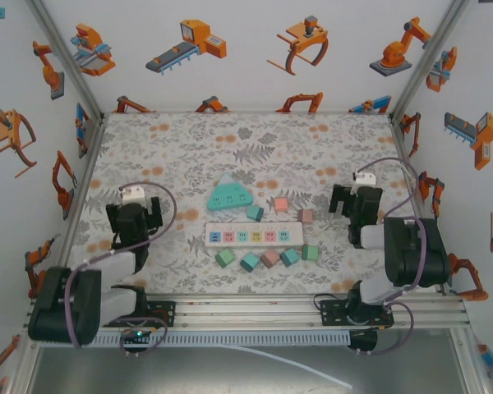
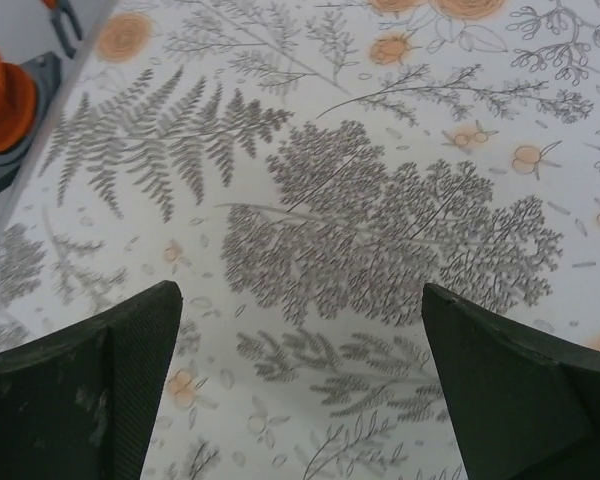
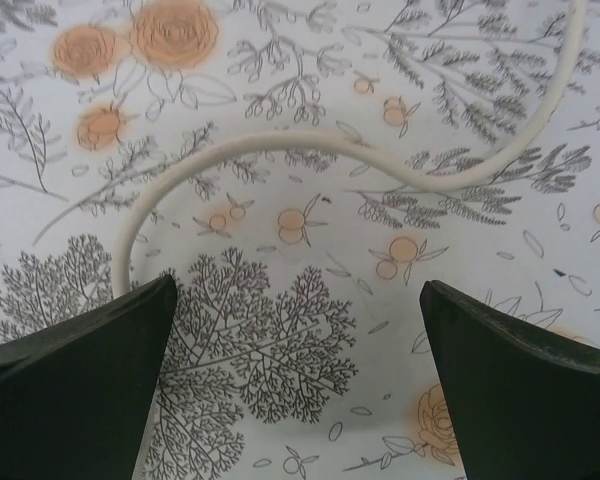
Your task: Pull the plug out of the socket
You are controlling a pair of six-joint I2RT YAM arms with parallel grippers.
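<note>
A white power strip (image 1: pixel 253 236) with a row of coloured square sockets lies mid-table. Behind it sits a teal triangular socket block (image 1: pixel 230 195), with a teal cube plug (image 1: pixel 254 213) right at its lower right corner. I cannot tell whether any cube is plugged in. My left gripper (image 1: pixel 134 207) hovers left of the strip, open over bare patterned cloth (image 2: pixel 300 300). My right gripper (image 1: pixel 353 201) is off to the right, open (image 3: pixel 298 290), with nothing between its fingers.
Loose cube plugs lie around: two pink ones (image 1: pixel 281 204) behind the strip and a row of several green, teal and pink ones (image 1: pixel 270 258) in front. A white cable (image 3: pixel 280 150) curves over the cloth ahead of my right fingers. Aluminium frame posts line the sides.
</note>
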